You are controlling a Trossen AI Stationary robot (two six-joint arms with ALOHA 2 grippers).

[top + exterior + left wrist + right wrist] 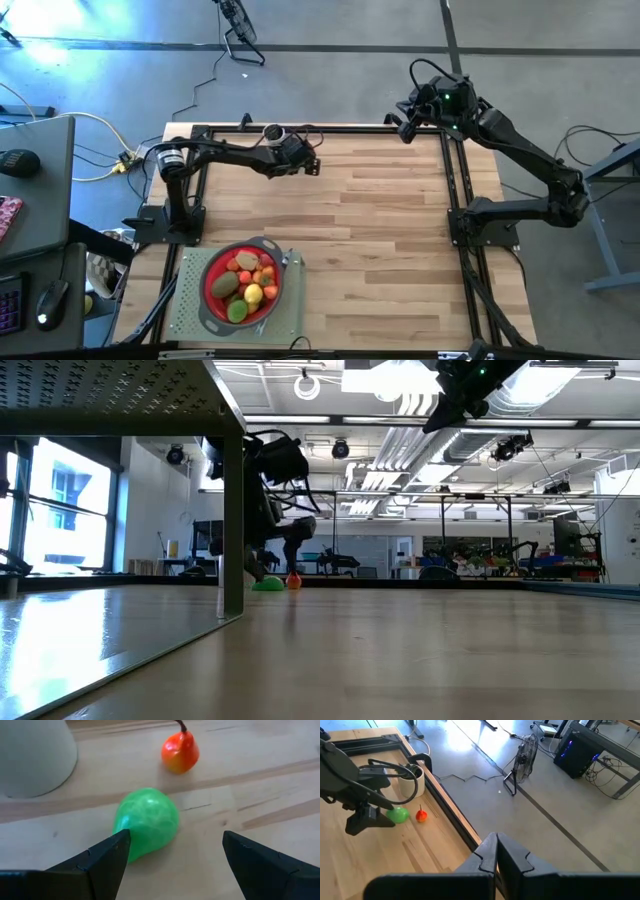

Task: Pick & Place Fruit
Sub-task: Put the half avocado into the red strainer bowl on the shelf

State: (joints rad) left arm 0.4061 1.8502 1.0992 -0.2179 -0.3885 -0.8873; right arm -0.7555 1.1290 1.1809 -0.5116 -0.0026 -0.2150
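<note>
green pear beside orange pear

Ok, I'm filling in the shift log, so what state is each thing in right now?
Left gripper: open, low over the green pear, not gripping.
Right gripper: shut, empty, raised off the table's far right corner.
Green pear: lying on the table.
Orange-red pear: on the table, apart from the green one.
Red strainer: holding fruit.

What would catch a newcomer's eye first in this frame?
Probably the red strainer heaped with toy fruit, at the table's near left edge on a grey-green metal stand. Next, the left gripper at the far left side, fingers open around a green pear, with a small orange-red pear just beyond it. The right gripper hangs shut, parked past the far right corner.
</note>
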